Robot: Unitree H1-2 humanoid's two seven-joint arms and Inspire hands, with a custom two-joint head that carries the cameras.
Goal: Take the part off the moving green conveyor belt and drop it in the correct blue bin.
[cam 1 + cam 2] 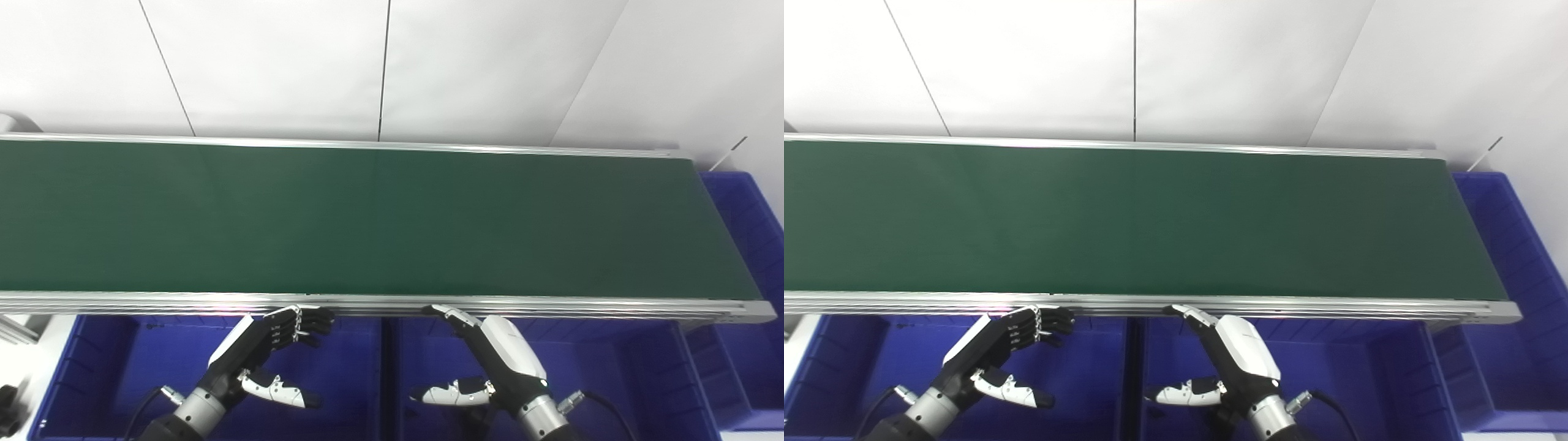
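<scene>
The green conveyor belt [367, 220] runs across the picture and carries no part that I can see. My left hand [269, 349] is open and empty, held over the left blue bin [110, 367] just below the belt's near rail. My right hand [490, 361] is open and empty over the middle blue bin [618, 373], fingertips close to the rail. Both thumbs stick out toward each other.
A third blue bin [750, 245] stands at the belt's right end. The belt's aluminium near rail [380, 303] runs just above both hands. A white wall stands behind the belt. A grey frame piece [15, 331] shows at the far left.
</scene>
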